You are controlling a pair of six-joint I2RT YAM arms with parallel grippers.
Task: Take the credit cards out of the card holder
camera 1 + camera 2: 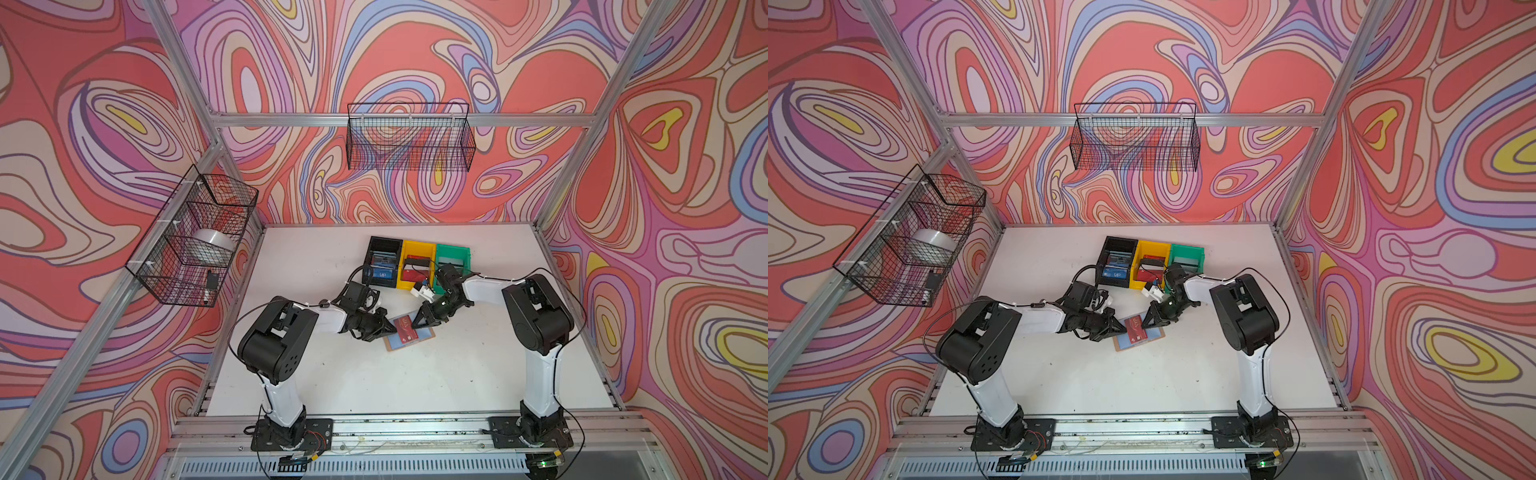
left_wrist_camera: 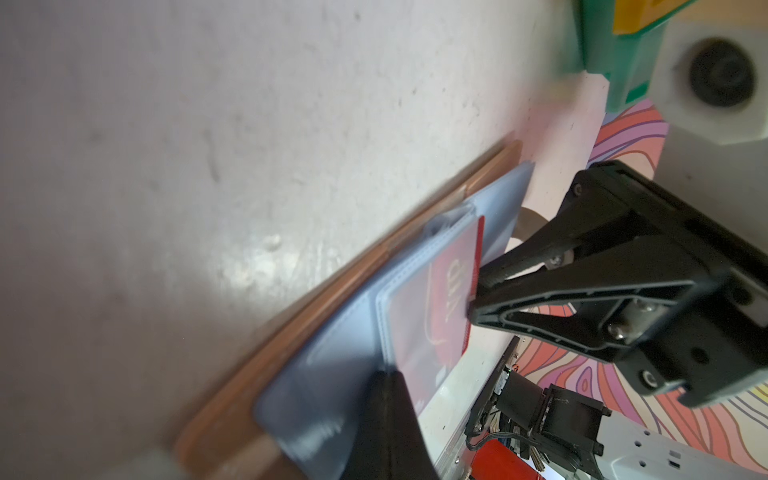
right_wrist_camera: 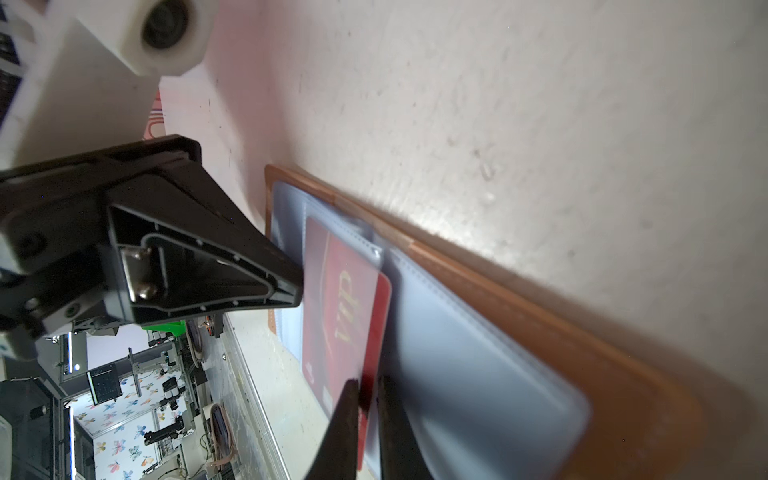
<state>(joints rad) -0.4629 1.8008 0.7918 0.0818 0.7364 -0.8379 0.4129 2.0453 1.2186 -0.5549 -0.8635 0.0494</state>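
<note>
I have the card holder (image 1: 427, 332) lying open and flat on the white table (image 1: 332, 365), between the two arms and on the near side of the three bins, with its pale blue sleeves facing up. One red credit card (image 1: 405, 327) lies on it, VIP side up. In the right wrist view one end of the card is tucked under a clear sleeve and the other end is bare.

My right gripper (image 1: 417, 322) reaches in from the bin side. Its fingers (image 3: 349, 424) are closing on the bare edge of the credit card (image 3: 345, 307).

My left gripper (image 1: 392, 329) is squeezed closed, with its tip against the sleeve at the opposite edge of the card holder (image 3: 540, 299). I cannot tell whether it nips the plastic or only presses on it.

Behind them, the black bin (image 1: 376, 249) holds blue cards and the yellow bin (image 1: 409, 249) holds red ones. The right arm partly hides the green bin (image 1: 457, 253)
</note>
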